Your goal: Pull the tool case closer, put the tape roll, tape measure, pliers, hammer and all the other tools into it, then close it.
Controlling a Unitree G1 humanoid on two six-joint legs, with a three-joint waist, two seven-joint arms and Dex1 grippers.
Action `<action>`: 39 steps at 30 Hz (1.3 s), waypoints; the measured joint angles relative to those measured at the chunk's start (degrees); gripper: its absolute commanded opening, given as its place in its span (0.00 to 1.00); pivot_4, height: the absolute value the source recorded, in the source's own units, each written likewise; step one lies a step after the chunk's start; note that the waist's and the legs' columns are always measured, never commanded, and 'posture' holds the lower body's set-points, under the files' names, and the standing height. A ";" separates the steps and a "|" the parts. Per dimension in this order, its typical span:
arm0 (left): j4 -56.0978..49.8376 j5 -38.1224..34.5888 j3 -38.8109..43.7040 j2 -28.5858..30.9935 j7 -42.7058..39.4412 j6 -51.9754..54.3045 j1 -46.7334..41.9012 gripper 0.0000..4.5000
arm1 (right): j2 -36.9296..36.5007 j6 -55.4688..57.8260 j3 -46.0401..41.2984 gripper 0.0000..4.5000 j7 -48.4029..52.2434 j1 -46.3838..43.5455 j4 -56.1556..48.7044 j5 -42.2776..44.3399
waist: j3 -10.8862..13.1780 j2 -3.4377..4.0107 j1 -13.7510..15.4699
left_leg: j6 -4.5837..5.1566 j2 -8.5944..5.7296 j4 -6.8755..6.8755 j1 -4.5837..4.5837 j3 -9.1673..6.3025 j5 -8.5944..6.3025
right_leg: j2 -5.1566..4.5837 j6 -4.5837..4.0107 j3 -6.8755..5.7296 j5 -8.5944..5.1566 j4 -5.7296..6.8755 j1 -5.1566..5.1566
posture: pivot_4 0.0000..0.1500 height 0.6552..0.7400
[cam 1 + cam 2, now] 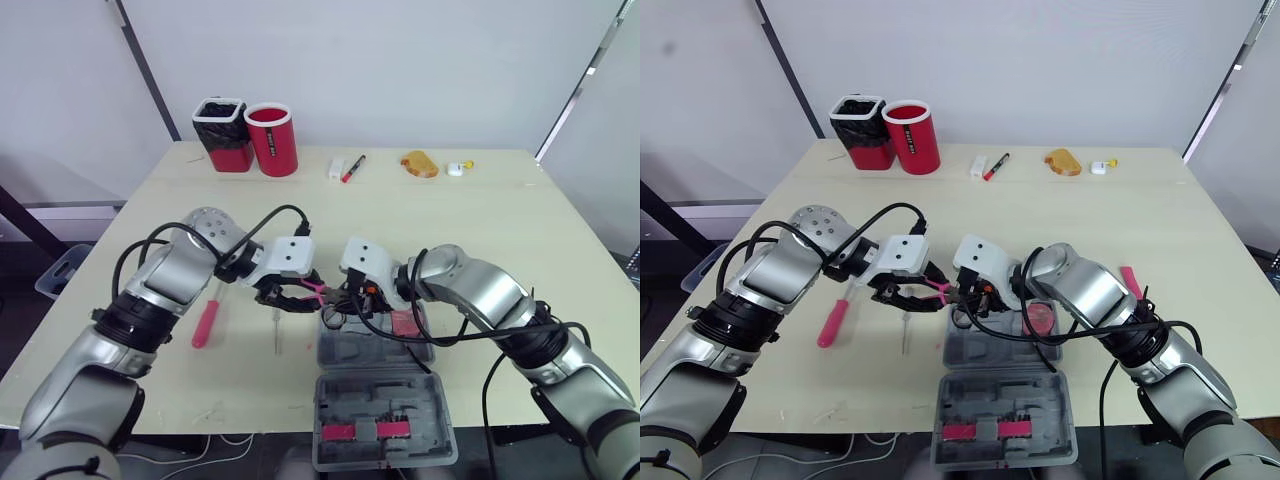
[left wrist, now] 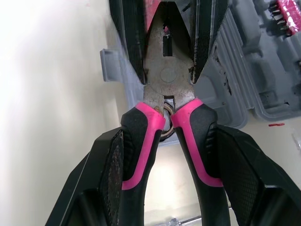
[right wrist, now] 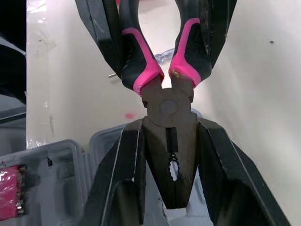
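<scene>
Steel, stiff and probably head-heavy, the pliers (image 3: 168,108) are hanging over the case's (image 1: 440,420) ten o'clock corner. The left gripper (image 2: 168,141) is squeezing the rubbery pink handles together. The right gripper (image 3: 169,165) is clamping the smooth nose, likely the slipperier hold.

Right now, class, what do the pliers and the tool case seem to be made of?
The pliers: dull grey, scuffed head looks like steel; handles seem matte black-and-pink rubbery plastic. The tool case: likely moulded grey plastic, matte, with formed recesses.
</scene>
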 measured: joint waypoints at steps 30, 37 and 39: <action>4.60 -28.42 33.57 -1.46 -3.95 -4.99 37.11 1.00 | -27.71 -5.62 -9.95 0.21 11.37 22.30 -19.89 2.18 | -0.01 0.10 -1.25 | 0.02 0.11 0.21 0.14 0.00 -0.02 | -0.08 -0.05 -0.01 -0.02 0.11 0.06 | 1.00 1.00; 7.78 -33.90 33.98 -0.49 -4.34 -11.65 40.55 1.00 | -25.61 -10.91 -5.40 0.21 12.71 20.28 -14.51 -2.66 | -0.01 0.10 -1.14 | 0.02 0.13 0.25 0.12 0.08 -0.02 | -0.10 -0.05 -0.02 -0.01 0.11 0.06 | 1.00 1.00; 8.06 -34.70 33.87 -0.27 -4.38 -11.90 40.71 1.00 | -24.47 -11.69 -3.79 0.21 13.10 19.40 -12.10 -4.25 | -0.01 0.10 -1.15 | 0.02 0.13 0.25 0.10 0.10 -0.02 | -0.09 -0.04 -0.03 0.00 0.11 0.04 | 1.00 1.00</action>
